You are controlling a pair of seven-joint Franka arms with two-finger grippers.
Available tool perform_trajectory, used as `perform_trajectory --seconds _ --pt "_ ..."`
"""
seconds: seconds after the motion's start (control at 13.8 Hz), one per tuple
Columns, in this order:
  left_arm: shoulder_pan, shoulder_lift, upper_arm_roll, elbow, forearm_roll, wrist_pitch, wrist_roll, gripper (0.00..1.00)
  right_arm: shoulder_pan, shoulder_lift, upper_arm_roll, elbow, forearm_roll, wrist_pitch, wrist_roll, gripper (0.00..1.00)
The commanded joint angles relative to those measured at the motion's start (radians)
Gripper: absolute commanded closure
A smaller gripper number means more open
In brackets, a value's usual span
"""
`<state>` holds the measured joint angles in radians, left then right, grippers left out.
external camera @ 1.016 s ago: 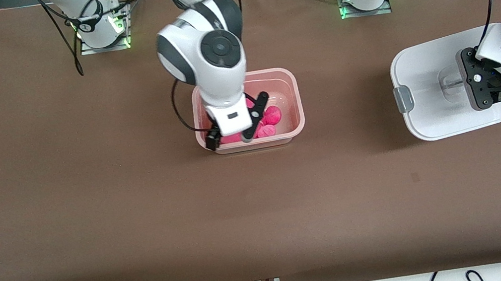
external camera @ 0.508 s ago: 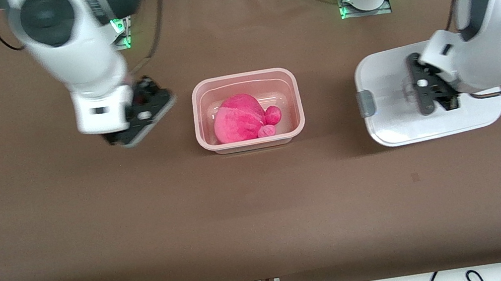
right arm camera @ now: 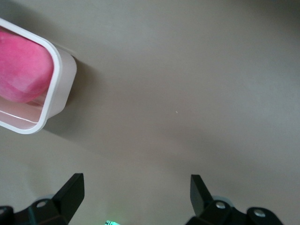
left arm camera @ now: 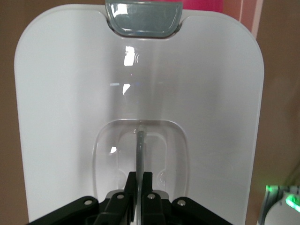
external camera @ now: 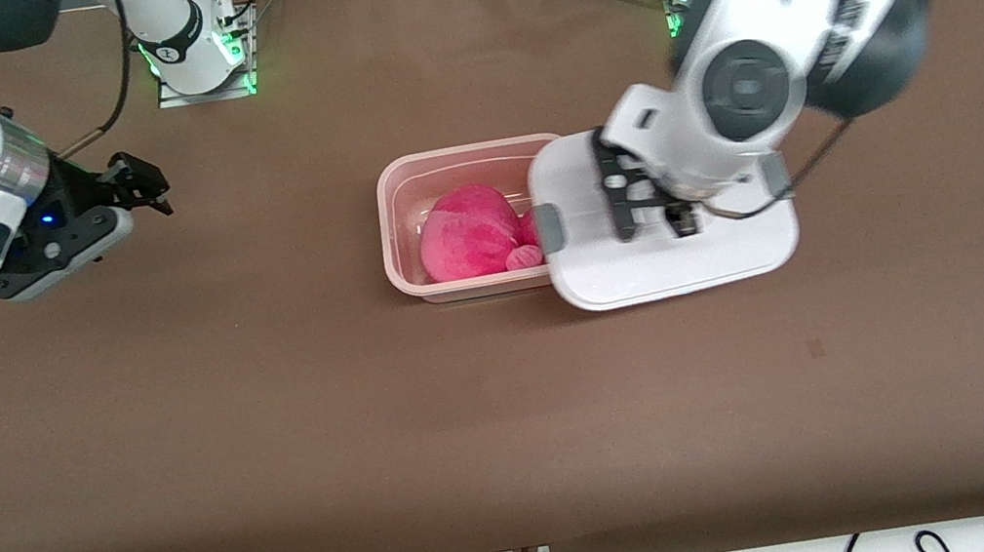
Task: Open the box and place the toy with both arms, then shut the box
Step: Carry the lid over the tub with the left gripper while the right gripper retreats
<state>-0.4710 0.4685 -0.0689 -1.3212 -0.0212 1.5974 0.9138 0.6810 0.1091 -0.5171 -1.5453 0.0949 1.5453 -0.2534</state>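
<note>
Box (external camera: 439,188) sits open near the middle of the tabletop (external camera: 279,428), with the toy (external camera: 471,238) already lying inside, pink plush filling most of the floor of the tub. Lid (external camera: 667,258) is in the air, overlapping the end of the box toward the left arm's side and covering that rim; its grey clip (external camera: 548,228) hangs over the toy's small ears. Judged: the lid is held flat and level so it can be slid across and dropped square on the rim. Left gripper (left arm camera: 139,187) has its jaws pinched together on the thin rib of the clear handle (left arm camera: 140,154) recessed in the lid, which explains why the lid hangs from its centre without tipping. Right gripper (external camera: 126,181) waits over bare tabletop toward the right arm's end, jaws spread wide, holding nothing. Remaining step: seat the lid.
</note>
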Motion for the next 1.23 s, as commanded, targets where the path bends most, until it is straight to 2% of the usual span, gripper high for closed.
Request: perform_trajectory --seconds 0.0,0.15,0.22,0.44,0.65,0.87,1.16 --pt "-0.107 0.068 0.018 0.046 -0.010 0.058 -0.103 1.00 -0.201 -0.032 0.143 -0.019 0.000 -0.027 0.023 0.00" --pt "-0.164 0.090 0.018 0.046 -0.006 0.091 -0.154 1.00 -0.405 -0.066 0.323 -0.022 -0.021 -0.031 0.023 0.00" --pt "-0.188 0.094 0.018 0.045 -0.003 0.107 -0.170 1.00 -0.460 -0.081 0.371 -0.027 -0.032 -0.040 0.023 0.00" --pt "-0.256 0.108 0.020 0.040 0.010 0.159 -0.236 1.00 -0.474 -0.147 0.374 -0.070 -0.050 -0.062 0.023 0.00" --pt "-0.261 0.119 0.020 0.031 0.018 0.225 -0.237 1.00 -0.474 -0.141 0.374 -0.064 -0.090 -0.067 0.023 0.00" --pt "-0.291 0.127 0.020 0.028 0.036 0.231 -0.237 1.00 -0.472 -0.134 0.376 -0.053 -0.093 -0.057 0.052 0.00" --pt "-0.310 0.154 0.020 0.028 0.041 0.233 -0.240 1.00 -0.465 -0.103 0.379 0.002 -0.144 -0.064 0.059 0.00"
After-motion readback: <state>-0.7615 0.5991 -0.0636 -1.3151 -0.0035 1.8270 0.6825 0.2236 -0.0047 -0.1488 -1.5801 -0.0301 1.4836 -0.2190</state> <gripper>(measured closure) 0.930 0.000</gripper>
